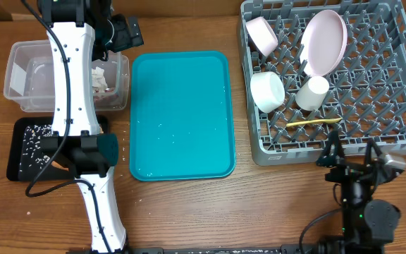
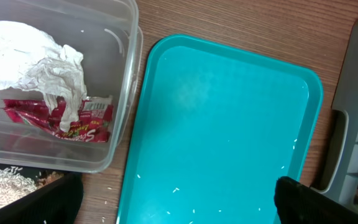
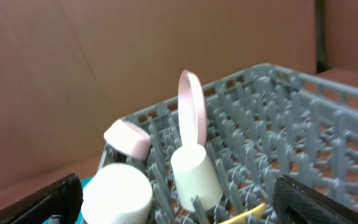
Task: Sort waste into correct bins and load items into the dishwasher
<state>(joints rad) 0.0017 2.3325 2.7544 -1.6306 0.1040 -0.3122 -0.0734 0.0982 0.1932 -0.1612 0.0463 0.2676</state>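
The clear tub (image 1: 20,51) holds crumpled white paper (image 2: 36,59) and a red-and-white wrapper (image 2: 36,115). The black tray (image 1: 18,168) below it carries rice (image 2: 5,180). The grey dish rack (image 1: 280,152) holds the pale plate (image 1: 324,41) on edge, a pale pink bowl, a white bowl (image 1: 261,34) (image 1: 267,90), a white cup (image 1: 312,92) and the yellow spoon (image 1: 314,122). My left gripper (image 1: 122,32) (image 2: 179,190) is open and empty, high over the teal tray's left part. My right gripper (image 1: 351,149) (image 3: 176,186) is open and empty at the rack's near edge, facing the cup (image 3: 194,174).
The teal serving tray (image 1: 182,113) lies between the bins and the rack, with a few loose rice grains on it (image 2: 176,190). Some grains lie on the wood beside it. A brown wall stands behind the rack (image 3: 272,112).
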